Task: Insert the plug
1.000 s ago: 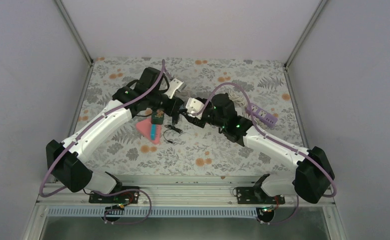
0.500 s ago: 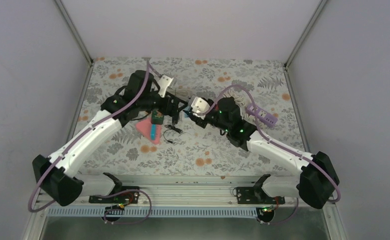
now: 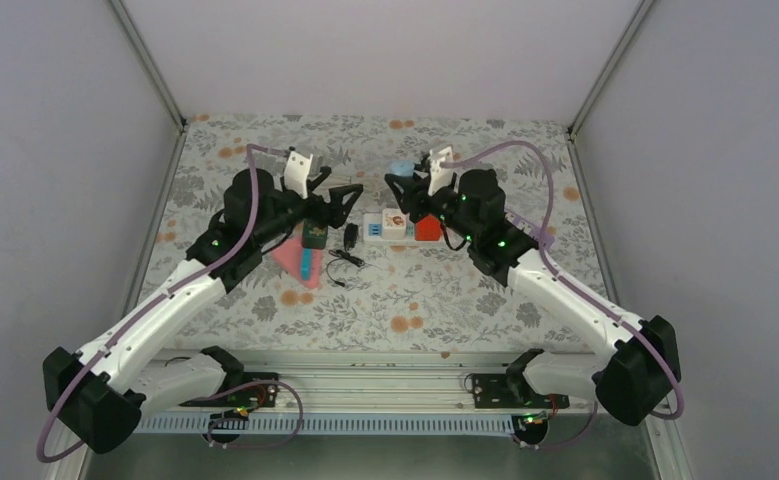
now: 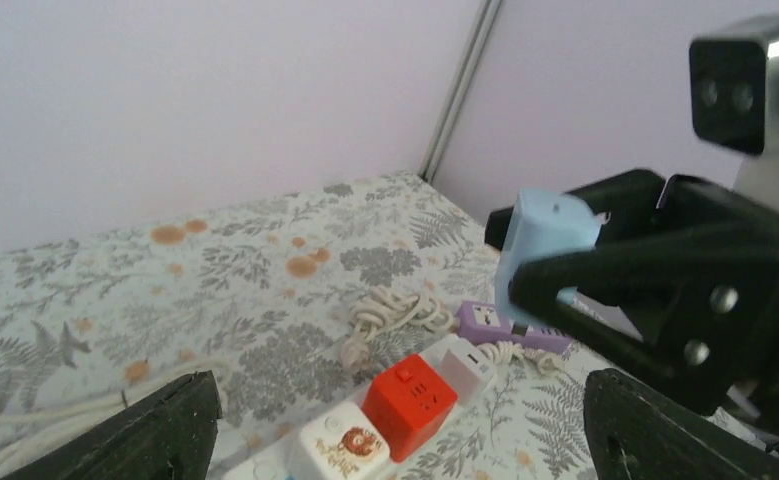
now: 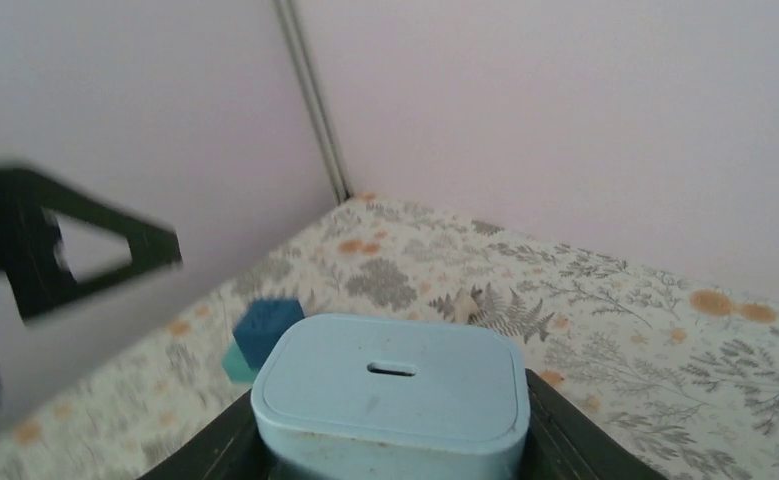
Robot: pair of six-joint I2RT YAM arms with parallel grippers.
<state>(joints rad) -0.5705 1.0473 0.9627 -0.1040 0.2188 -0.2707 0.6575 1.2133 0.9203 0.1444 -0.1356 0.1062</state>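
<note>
The right gripper (image 3: pixel 411 182) was closed on the light blue plug (image 5: pixel 390 385), clamping it between both fingers with its flat slotted face toward the wrist camera. The plug was held clear of the table, above and just behind the power strip (image 3: pixel 394 226). The strip's red socket block (image 4: pixel 410 397) and the white block (image 4: pixel 338 449) beside it lay directly below that gripper. The left gripper (image 3: pixel 343 197) faced the right gripper with its fingers spread wide and nothing between them. A purple strip (image 4: pixel 493 322) lay beyond the red block.
</note>
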